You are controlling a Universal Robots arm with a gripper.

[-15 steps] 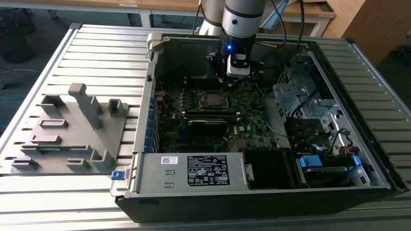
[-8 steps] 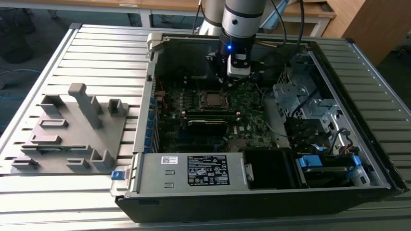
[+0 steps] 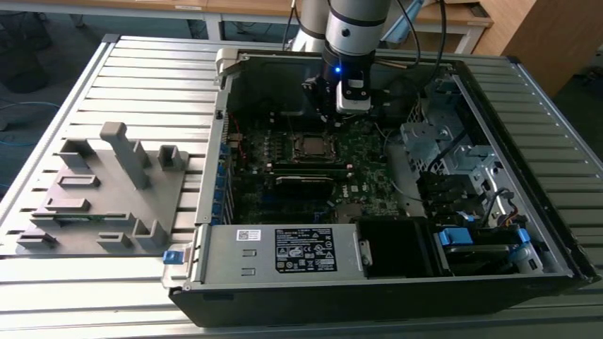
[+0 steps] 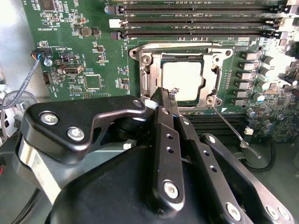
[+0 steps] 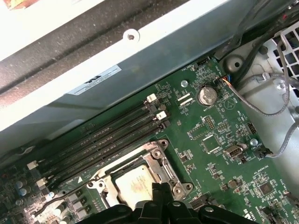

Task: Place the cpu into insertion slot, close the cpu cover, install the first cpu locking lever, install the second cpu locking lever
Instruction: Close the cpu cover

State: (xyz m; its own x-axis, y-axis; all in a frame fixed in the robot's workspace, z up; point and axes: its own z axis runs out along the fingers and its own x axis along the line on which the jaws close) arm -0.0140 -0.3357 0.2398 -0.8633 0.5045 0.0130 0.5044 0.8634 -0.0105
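Judging by the cpu (image 4: 182, 79) lying flat in the insertion slot (image 3: 309, 146) with the cpu cover (image 4: 211, 70) apparently down around it, the work stands at the locking levers. The gripper (image 4: 169, 93) hovers at the socket's edge, its fingers (image 4: 163, 130) clenched together on nothing. The second wrist view shows a thin lever (image 4: 233, 133) jutting free beside the socket; locking it would call for a press down and under its catch. The exterior view adds the open computer case (image 3: 527, 212) on the slatted surface (image 3: 141, 78).
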